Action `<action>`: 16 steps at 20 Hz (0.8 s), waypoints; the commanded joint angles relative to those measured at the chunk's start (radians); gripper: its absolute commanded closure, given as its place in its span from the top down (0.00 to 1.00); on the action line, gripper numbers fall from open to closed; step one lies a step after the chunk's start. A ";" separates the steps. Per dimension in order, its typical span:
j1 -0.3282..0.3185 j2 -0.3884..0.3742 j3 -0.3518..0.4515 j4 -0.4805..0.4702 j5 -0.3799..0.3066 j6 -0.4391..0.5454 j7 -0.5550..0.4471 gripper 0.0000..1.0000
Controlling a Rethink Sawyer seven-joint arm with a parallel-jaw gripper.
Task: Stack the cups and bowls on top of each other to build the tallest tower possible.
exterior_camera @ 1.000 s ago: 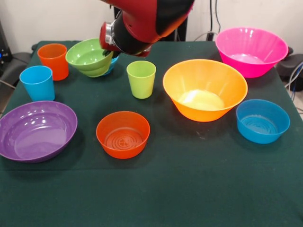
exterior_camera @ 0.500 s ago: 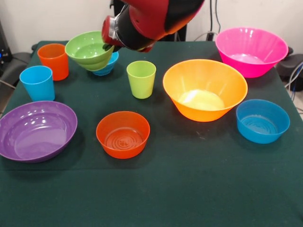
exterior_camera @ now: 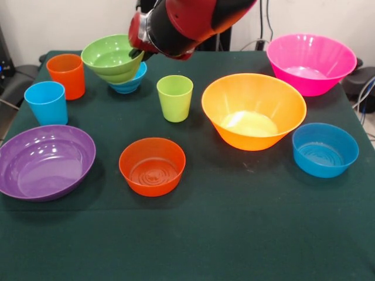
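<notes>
My gripper (exterior_camera: 139,54) is shut on the rim of the small green bowl (exterior_camera: 110,59) and holds it tilted in the air at the back left, above the small blue bowl (exterior_camera: 130,82). The lime green cup (exterior_camera: 174,97) stands upright just right of them. The orange cup (exterior_camera: 67,75) and light blue cup (exterior_camera: 46,102) stand at the left. The medium orange bowl (exterior_camera: 152,166) sits in front of the green cup. The purple bowl (exterior_camera: 44,161), yellow-orange bowl (exterior_camera: 254,110), pink bowl (exterior_camera: 310,62) and medium blue bowl (exterior_camera: 324,149) sit apart.
All things rest on a dark green cloth on the table (exterior_camera: 222,234). The red and black arm (exterior_camera: 187,23) comes down from the top centre.
The gripper has lifted the small green bowl up and away from the small blue bowl, which now shows more fully beneath it.
</notes>
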 commanded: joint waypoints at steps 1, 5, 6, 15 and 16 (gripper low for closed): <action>0.019 -0.030 0.082 0.046 0.042 -0.030 0.131 0.00; 0.024 -0.042 0.087 0.078 0.056 -0.059 0.147 0.00; 0.026 -0.040 0.085 0.081 0.057 -0.065 0.153 0.00; 0.041 -0.044 0.080 0.094 0.088 -0.072 0.203 0.00; 0.047 -0.038 0.080 0.086 0.088 -0.066 0.207 0.00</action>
